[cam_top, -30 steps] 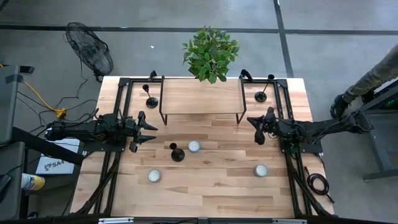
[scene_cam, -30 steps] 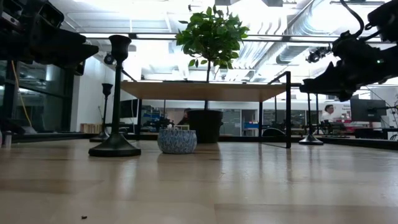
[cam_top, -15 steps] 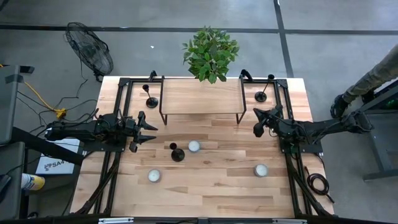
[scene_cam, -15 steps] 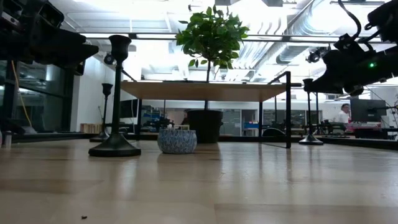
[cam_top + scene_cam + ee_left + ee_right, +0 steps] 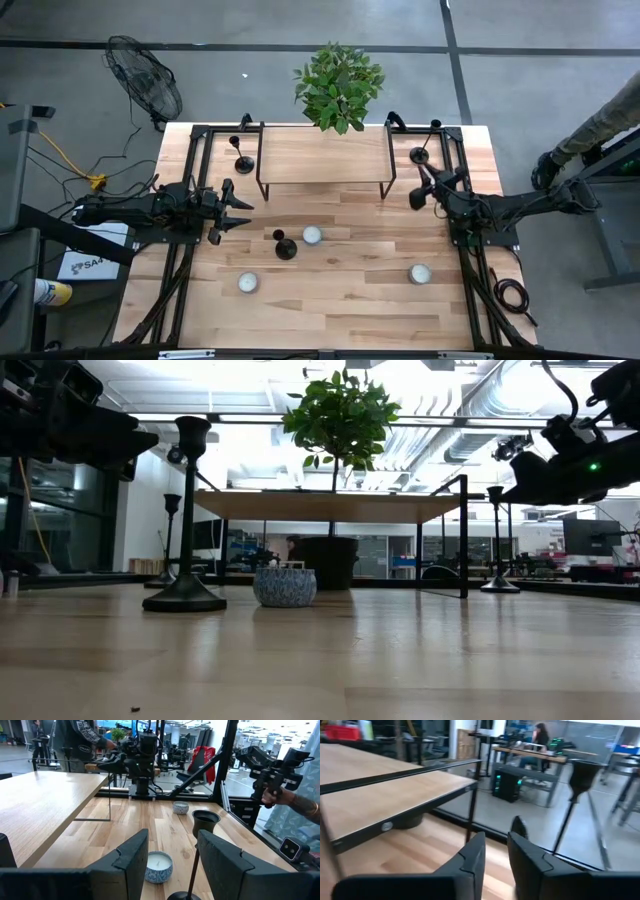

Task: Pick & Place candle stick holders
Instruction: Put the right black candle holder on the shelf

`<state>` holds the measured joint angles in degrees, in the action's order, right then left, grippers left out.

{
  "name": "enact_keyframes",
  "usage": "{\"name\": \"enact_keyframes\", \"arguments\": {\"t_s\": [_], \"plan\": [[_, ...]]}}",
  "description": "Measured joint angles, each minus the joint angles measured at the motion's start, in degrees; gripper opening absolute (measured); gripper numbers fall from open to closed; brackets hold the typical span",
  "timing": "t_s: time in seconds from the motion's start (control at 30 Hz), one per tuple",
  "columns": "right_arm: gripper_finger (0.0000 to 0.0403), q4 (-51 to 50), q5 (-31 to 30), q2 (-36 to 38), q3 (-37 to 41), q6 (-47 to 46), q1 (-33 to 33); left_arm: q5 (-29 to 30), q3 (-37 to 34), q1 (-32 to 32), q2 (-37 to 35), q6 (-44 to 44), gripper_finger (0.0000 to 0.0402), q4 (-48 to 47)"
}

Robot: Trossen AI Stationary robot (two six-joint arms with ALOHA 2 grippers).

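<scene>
The right hand [image 5: 418, 193], fingers slightly parted and empty, is seen just beside the candle stick holder [image 5: 420, 152] right of the shelf [image 5: 322, 155]; the left hand [image 5: 236, 212] is spread, empty.

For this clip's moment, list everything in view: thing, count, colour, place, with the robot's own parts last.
candle stick holders: three, black; one back left, one back right, one mid-table.
candles: three, white; beside the middle holder, front left, front right.
raised shelf: one, light wood on black legs, back centre.
plant: one, green, behind the shelf.
table: one, light wood.
fan: one, black, on the floor beyond the back left corner.
left pincer: open, empty, left of the middle holder.
right pincer: partly open, empty, just in front of the back right holder.
</scene>
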<state>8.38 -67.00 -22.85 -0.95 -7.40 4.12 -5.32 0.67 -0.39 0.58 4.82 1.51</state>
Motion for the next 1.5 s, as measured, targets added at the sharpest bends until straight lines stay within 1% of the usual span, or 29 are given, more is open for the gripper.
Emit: {"name": "enact_keyframes", "arguments": {"t_s": [0.3, 0.43, 0.53, 0.67, 0.83, 1.1, 1.37, 1.5], "plan": [[0.0136, 0.0, -12.5, 0.0, -0.1, 0.0, 0.0, 0.0, 0.0, 0.0, 0.0, 0.0, 0.017, 0.0], [0.0163, 0.0, -14.5, 0.0, -0.1, 1.9, -0.1, 0.0, 0.0, 0.0, 0.0, 0.0, 0.017, 0.0], [0.0183, 0.0, -14.1, 0.0, -0.1, 2.3, -2.1, 0.0, 0.0, 0.0, 0.0, 0.0, 0.017, 0.0], [0.0204, 0.1, -9.3, 0.0, -0.2, 2.1, -6.8, 0.0, 0.0, 0.0, 0.0, 0.0, 0.017, 0.0], [0.0219, 0.4, -1.7, 0.0, -0.2, 1.4, -14.1, 0.0, 0.0, 0.0, 0.0, 0.0, 0.017, 0.0], [0.0221, 4.4, 12.3, 0.0, -0.2, 2.8, -26.2, 0.0, 0.0, 0.0, 0.0, 0.0, 0.017, 0.0], [0.022, 6.7, 21.1, 0.0, -0.2, 3.0, -35.7, 0.0, 0.0, 0.0, 0.0, 0.0, 0.017, 0.0], [0.022, 7.2, 28.3, 0.0, -0.2, 3.0, -39.5, -0.8, 0.0, 0.0, 0.0, 0.0, 0.017, 0.0]]}}
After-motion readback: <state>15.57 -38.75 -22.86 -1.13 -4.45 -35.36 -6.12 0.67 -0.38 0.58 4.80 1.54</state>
